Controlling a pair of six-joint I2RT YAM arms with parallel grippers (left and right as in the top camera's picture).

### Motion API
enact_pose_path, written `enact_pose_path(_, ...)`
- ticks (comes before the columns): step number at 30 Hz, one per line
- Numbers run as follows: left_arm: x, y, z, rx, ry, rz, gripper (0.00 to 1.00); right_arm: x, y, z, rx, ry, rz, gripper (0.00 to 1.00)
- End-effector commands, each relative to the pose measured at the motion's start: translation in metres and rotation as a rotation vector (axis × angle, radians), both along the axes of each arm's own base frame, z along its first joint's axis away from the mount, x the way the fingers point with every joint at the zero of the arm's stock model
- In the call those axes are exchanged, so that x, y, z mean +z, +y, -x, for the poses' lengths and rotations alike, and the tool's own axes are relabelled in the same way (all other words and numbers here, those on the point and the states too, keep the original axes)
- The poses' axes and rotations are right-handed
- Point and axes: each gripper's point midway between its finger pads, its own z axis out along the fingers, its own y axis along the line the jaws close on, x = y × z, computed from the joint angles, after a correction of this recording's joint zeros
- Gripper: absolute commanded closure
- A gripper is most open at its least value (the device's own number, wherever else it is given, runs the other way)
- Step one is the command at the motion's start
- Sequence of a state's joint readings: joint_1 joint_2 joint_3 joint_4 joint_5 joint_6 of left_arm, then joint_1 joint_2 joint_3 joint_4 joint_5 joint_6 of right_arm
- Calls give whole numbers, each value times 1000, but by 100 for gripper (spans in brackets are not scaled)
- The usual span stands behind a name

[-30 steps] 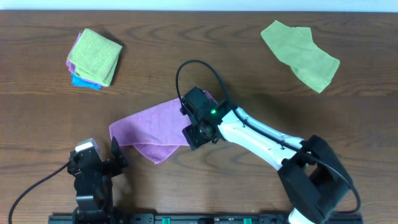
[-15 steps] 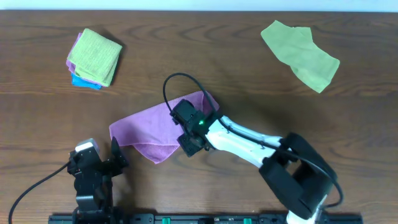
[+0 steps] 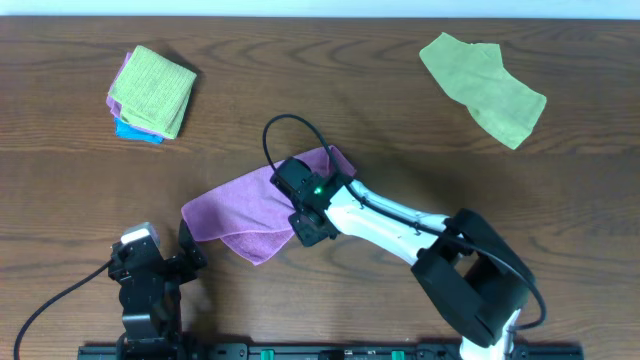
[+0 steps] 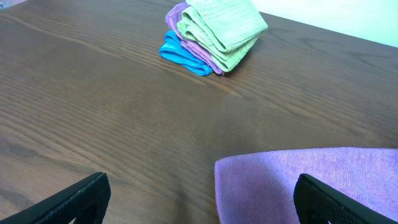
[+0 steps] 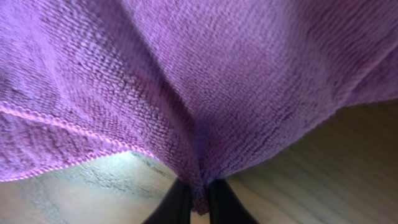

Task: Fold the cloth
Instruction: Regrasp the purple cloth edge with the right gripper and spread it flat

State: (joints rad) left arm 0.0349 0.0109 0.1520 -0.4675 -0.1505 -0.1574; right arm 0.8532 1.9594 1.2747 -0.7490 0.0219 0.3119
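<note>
The purple cloth point(image 3: 240, 203) lies rumpled and partly folded over itself in the middle of the table. My right gripper point(image 3: 310, 222) sits at its right side, shut on a pinch of the cloth point(image 5: 205, 112), whose terry fills the right wrist view with the black fingertips point(image 5: 177, 202) clamping a fold at the bottom. My left gripper point(image 3: 165, 268) rests near the front left edge, open and holding nothing. In the left wrist view a corner of the cloth point(image 4: 298, 180) lies between and beyond its wide-spread fingers point(image 4: 81, 196).
A stack of folded cloths, light green over purple and blue point(image 3: 150, 92), sits at the back left, also in the left wrist view point(image 4: 214, 34). A loose light green cloth point(image 3: 485, 88) lies at the back right. A black cable point(image 3: 275, 135) loops above the right wrist.
My right gripper moved down onto the cloth, then closed on a fold of it; the cloth's left edge shifted slightly right. The left arm has not moved.
</note>
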Motion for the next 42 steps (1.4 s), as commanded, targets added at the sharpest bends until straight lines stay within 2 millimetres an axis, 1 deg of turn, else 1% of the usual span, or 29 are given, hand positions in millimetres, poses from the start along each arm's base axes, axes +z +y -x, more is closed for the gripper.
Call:
enact_pose_path(1,-8,1,1,7,17,-5,5,18,9,-16,-12,-53,5,93)
enact_pose_path(6,-8,1,1,7,17,-5,5,41,15,-24,-13,-71,4,95)
enact_pose_path(10,-8,1,1,7,17,-5,5,58,26,-34,-14,-103,-29,97)
enact_pose_path(12,-8,1,1,7,17,-5,5,67,34,-43,-14,-138,-56,96)
enact_pose_path(14,-8,1,1,7,17,-5,5,73,42,-52,-16,-181,-88,92)
enact_pose_path(19,-8,1,1,7,17,-5,5,87,68,-76,-1,-286,-197,92)
enact_pose_path(21,-8,1,1,7,17,-5,4,94,77,-85,-5,-328,-243,94)
enact_pose_path(22,-8,1,1,7,17,-5,5,100,81,-93,-14,-365,-264,98)
enact_pose_path(23,-8,1,1,7,17,-5,5,106,84,-104,-31,-418,-278,99)
enact_pose_path(24,-8,1,1,7,17,-5,5,116,88,-120,-58,-499,-302,96)
enact_pose_path(25,-8,1,1,7,17,-5,5,129,94,-137,-88,-583,-341,78)
enact_pose_path(26,-8,1,1,7,17,-5,5,144,100,-152,-116,-659,-389,45)
enact_pose_path(27,-8,1,1,7,17,-5,5,156,104,-165,-139,-720,-435,39)
enact_pose_path(28,-8,1,1,7,17,-5,5,166,107,-173,-145,-761,-467,34)
enact_pose_path(29,-8,1,1,7,17,-5,5,173,107,-180,-157,-790,-493,7)
enact_pose_path(30,-8,1,1,7,17,-5,5,176,106,-184,-164,-800,-501,1)
enact_pose_path(31,-8,1,1,7,17,-5,5,176,103,-186,-170,-802,-499,1)
enact_pose_path(33,-8,1,1,7,17,-5,5,169,95,-188,-176,-785,-470,1)
enact_pose_path(35,-8,1,1,7,17,-5,5,155,82,-186,-175,-745,-404,1)
enact_pose_path(36,-8,1,1,7,17,-5,5,143,73,-182,-163,-706,-348,1)
enact_pose_path(37,-8,1,1,7,17,-5,5,133,64,-178,-150,-673,-299,2)
enact_pose_path(38,-8,1,1,7,17,-5,5,123,55,-173,-144,-637,-254,14)
enact_pose_path(40,-8,1,1,7,17,-5,5,105,36,-163,-142,-558,-173,67)
enact_pose_path(41,-8,1,1,7,17,-5,5,95,24,-156,-141,-502,-134,98)
enact_pose_path(42,-8,1,1,7,17,-5,5,89,21,-153,-136,-467,-131,98)
